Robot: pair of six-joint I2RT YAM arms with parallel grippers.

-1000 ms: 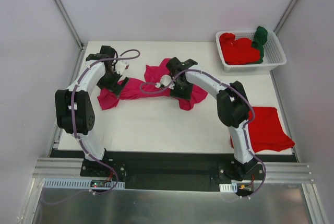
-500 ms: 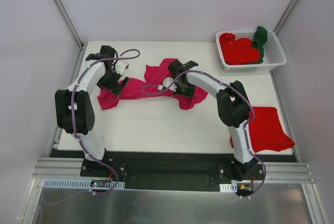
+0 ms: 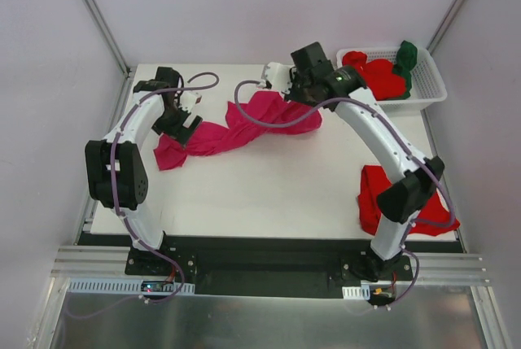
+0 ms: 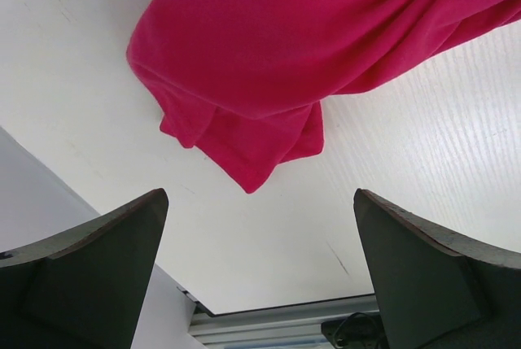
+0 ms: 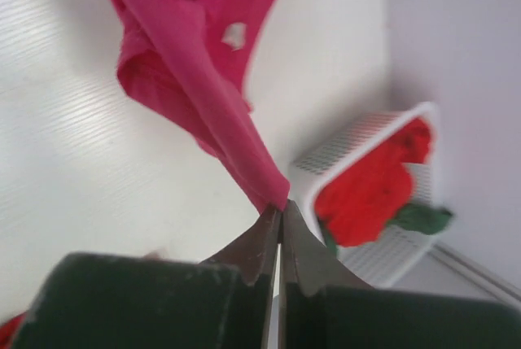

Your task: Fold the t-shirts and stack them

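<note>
Right wrist view: right claw [image 5: 281, 207] pressed together, pinching an edge of the magenta-pink t-shirt [image 5: 191, 56]. The cloth runs stretched from the tips down to the worktop [image 5: 73, 162]. Top external view: that shirt lies bunched across the far middle of the worktop, between both claws. Left claw [image 4: 259, 196] spread wide, holding nothing, hovering over the shirt's left end. Folded red t-shirt [image 3: 430, 207] at near right edge. Other red t-shirts [image 3: 374, 79] and dark green t-shirt [image 3: 405, 56] in white basket [image 3: 383, 105], far right corner.
</note>
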